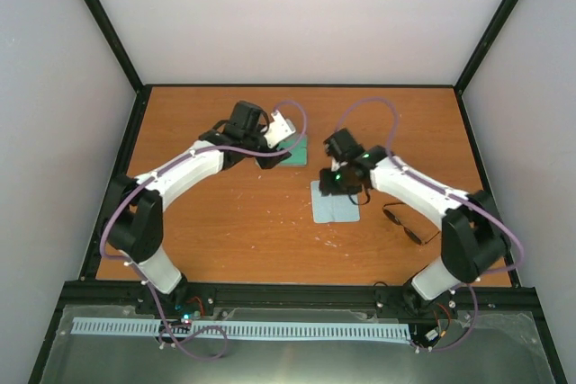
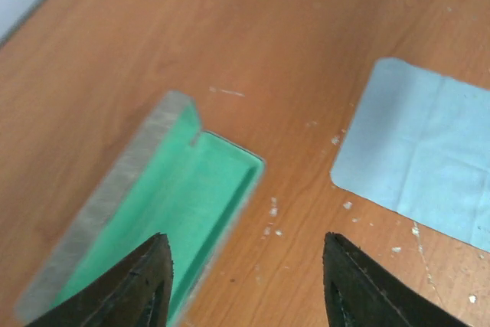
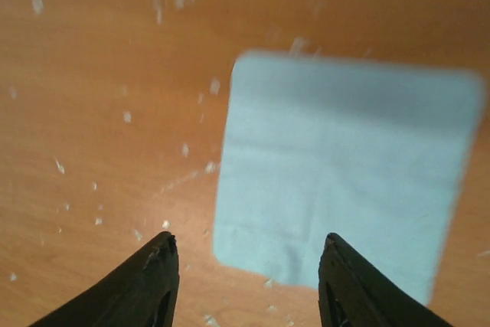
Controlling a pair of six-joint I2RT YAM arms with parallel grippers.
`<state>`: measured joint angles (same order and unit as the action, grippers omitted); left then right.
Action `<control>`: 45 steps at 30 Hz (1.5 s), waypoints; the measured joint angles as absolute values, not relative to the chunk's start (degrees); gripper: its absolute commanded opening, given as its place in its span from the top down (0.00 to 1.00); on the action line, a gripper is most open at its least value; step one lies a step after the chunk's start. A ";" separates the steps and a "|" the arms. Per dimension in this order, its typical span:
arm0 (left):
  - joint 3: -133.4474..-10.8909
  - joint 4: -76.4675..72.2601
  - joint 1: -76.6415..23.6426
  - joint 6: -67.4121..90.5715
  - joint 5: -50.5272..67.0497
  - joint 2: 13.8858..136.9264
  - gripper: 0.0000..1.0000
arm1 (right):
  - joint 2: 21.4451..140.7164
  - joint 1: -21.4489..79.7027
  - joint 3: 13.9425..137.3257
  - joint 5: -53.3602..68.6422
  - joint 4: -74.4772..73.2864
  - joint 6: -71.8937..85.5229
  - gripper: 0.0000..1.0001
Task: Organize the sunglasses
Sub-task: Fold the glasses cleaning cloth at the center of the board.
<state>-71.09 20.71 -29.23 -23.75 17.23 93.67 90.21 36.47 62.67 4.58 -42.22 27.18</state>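
My left jaws and right jaws are both spread, empty. The sunglasses point(image 1: 405, 225) lie right of the cloth point(image 1: 335, 201), the open case point(image 2: 191, 189) left of it. I'd pinch the bridge, sparing the lenses.

case point(image 1: 295, 152): on the tabletop point(image 1: 234, 222), middle of the frame, up and left of the cloth
cloth point(image 1: 335, 207): flat on the tabletop, between case and sunglasses
sunglasses point(image 1: 403, 224): on the tabletop, right of the cloth, apart from it

Left end effector point(image 2: 245, 269) and right end effector point(image 3: 246, 269) both angle downward, jaws wide apart.
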 measured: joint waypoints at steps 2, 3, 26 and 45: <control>-71.09 21.26 -30.37 -23.75 17.65 95.70 0.46 | 87.37 32.93 64.07 4.38 -41.60 25.98 0.67; -71.09 21.50 -30.92 -23.75 17.63 96.68 0.45 | 86.52 30.50 64.40 4.49 -41.12 25.28 0.65; -75.77 22.28 -33.91 -19.94 13.08 106.76 0.44 | 106.72 15.09 68.55 9.54 -38.09 8.45 0.66; -75.90 22.28 -33.93 -19.94 11.49 106.96 0.44 | 108.62 17.10 68.99 9.69 -37.19 7.97 0.81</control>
<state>-75.90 22.28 -33.93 -19.94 11.49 106.96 108.62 17.10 68.99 9.69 -37.19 7.97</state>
